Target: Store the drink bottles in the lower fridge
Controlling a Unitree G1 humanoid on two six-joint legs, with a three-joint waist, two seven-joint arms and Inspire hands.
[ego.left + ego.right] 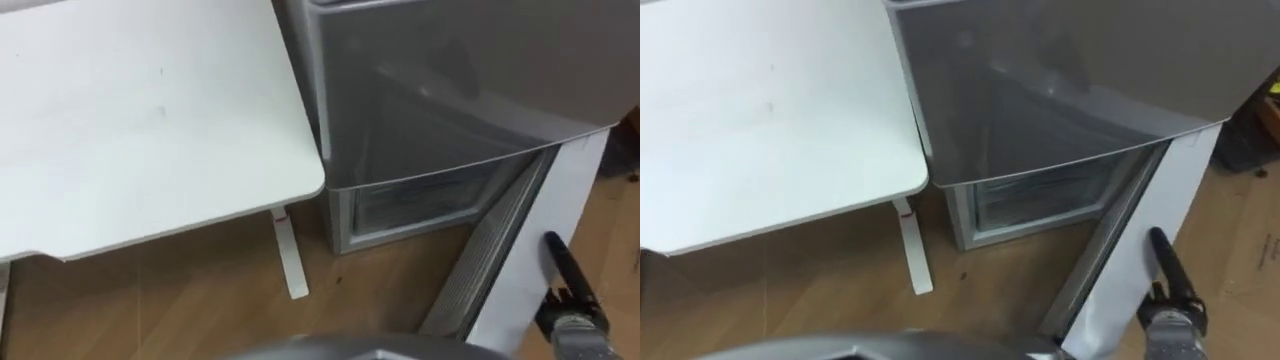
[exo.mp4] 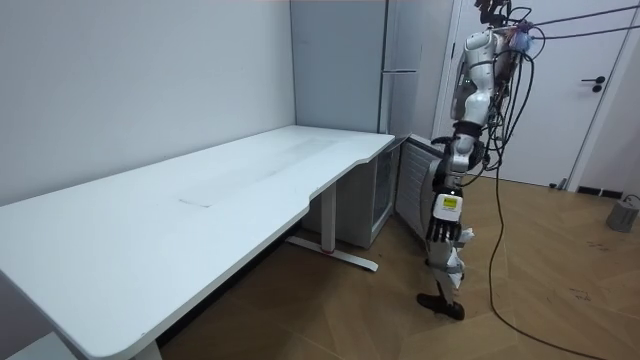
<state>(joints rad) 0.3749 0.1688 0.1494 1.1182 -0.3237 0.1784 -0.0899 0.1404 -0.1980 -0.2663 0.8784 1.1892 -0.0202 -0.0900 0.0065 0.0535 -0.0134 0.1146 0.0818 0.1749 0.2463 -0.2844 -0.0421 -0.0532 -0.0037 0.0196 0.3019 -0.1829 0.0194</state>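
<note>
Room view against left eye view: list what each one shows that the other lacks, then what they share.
Room view: the whole robot standing beside the open lower door, a white room door behind it, and a small grey container on the floor. Left eye view: a look down into the lower compartment, and the right hand, fingers straight, beside that open door. Both: the white table and the grey fridge next to it.
</note>
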